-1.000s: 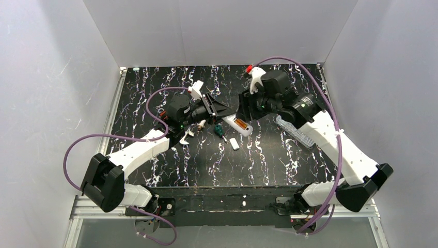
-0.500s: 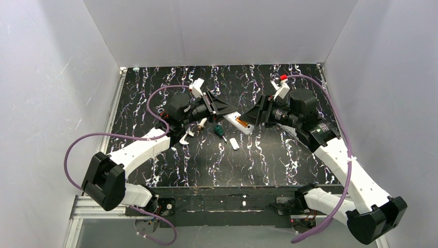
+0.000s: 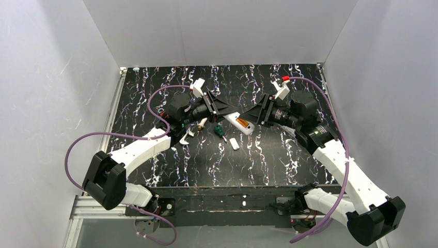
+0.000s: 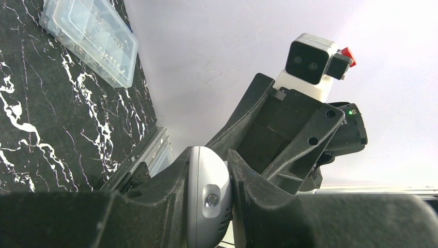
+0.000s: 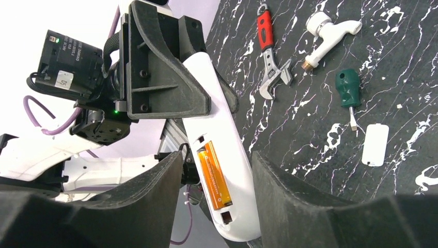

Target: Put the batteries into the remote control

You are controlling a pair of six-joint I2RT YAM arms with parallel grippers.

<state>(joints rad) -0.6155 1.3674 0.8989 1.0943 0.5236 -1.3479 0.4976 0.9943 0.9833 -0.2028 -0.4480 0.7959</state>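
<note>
The left end effector [image 3: 230,117] is clamped on the upper end of the remote control [image 5: 227,134] and holds it off the surface [image 3: 206,160] at the centre of the overhead frame, its open back turned toward the other arm. The right end effector [image 3: 256,115] faces it with its fingers apart, and in the right wrist view the lower end of the handset lies between them. The batteries [image 5: 214,178] sit side by side in the recess at lower centre of that frame. They look seated, though the angle does not show whether each lies fully flat.

The step in hand appears to be checking or pressing the cells home. Done well, the left clamp stays firm and level while the right fingers come in square to the recess and press gently along the cells, not across them, so that neither pops out.

The handset is a smooth, glossy white shell with rounded ends, likely slippery. The cells are shiny orange cylinders. The surface is black with white veining. At the right of the right wrist frame a thin flat white cover piece [image 5: 375,144] lies near a green-handled screwdriver [image 5: 349,89].
</note>
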